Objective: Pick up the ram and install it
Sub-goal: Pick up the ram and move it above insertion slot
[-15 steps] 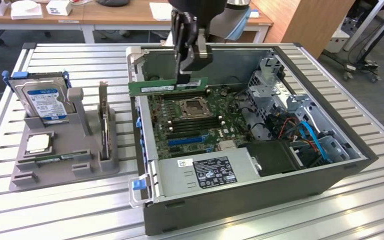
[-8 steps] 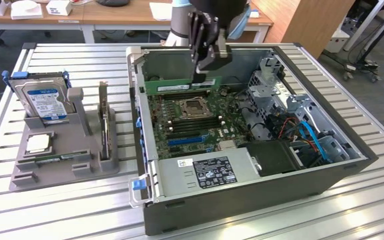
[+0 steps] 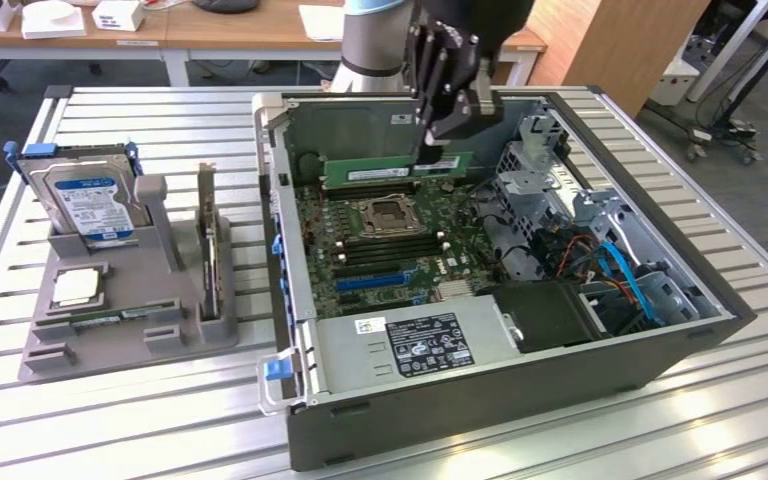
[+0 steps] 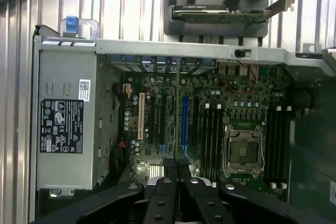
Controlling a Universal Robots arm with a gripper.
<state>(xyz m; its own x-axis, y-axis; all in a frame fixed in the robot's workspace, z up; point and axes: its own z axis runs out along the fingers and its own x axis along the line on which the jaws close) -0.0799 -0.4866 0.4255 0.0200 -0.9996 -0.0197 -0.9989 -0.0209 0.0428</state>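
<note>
- Exterior view: the gripper (image 3: 435, 152) is closed on the ram (image 3: 387, 172), pinching it near one end of its upper edge.
- The ram hangs lengthwise and level inside the open case (image 3: 491, 400), at 12 o'clock from the socket (image 3: 395, 212) and close to the case's far wall.
- It looks to be above the board (image 3: 398, 250), not seated; whether its lower edge touches anything I cannot tell.
- The holder (image 3: 117, 330) stands at 9 o'clock from the case, carrying the hard drive (image 3: 84, 205) and the card (image 3: 207, 235).
- Wrist view: the fingers (image 4: 169, 174) meet on the ram (image 4: 178, 103), seen edge-on as a thin line running out from the gripper (image 4: 177, 165) over the board.
- That line lies beside the blue slot (image 4: 185, 124); the memory slots (image 4: 207, 135) lie between the blue slot and the socket (image 4: 242, 150).
- Step in hand, as judged: pick-up done, ram carried over the board, installing not yet done.
- Requirement, as judged: the ram's edge must be parallel to a free memory slot and directly over it, and pressed straight down; a skewed approach risks jamming the edge against the slot wall.
</note>
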